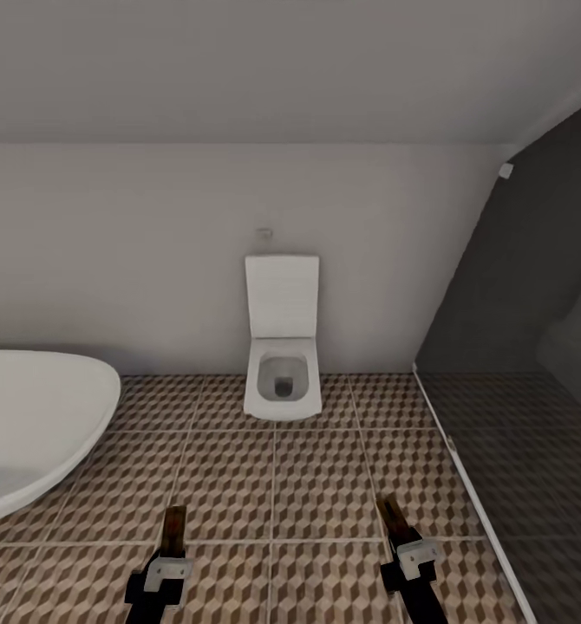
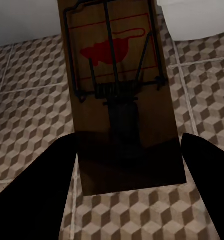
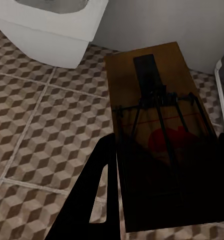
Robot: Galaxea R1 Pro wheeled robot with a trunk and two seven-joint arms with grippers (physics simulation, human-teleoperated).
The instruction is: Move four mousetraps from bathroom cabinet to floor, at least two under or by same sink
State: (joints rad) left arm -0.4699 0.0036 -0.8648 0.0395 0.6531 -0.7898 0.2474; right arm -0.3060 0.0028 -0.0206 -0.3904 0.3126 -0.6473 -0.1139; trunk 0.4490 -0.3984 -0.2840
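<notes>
Two arms low in the head view, left gripper [image 1: 172, 530] at 7 o'clock and right gripper [image 1: 393, 518] at 5 o'clock, both reaching forward over the tiled floor [image 1: 325, 468] toward the toilet [image 1: 280, 381]; bathtub [image 1: 39, 416] at 9 o'clock.

Left wrist: fingers [image 2: 36, 195] clamped on a mousetrap [image 2: 119, 90], held above the tiles.

Right wrist: fingers [image 3: 91, 195] gripping a second mousetrap [image 3: 157, 135], toilet at 11 o'clock.

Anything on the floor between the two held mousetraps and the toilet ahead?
No. In the head view, only bare patterned bathroom floor lies between the mousetraps and the toilet.
</notes>
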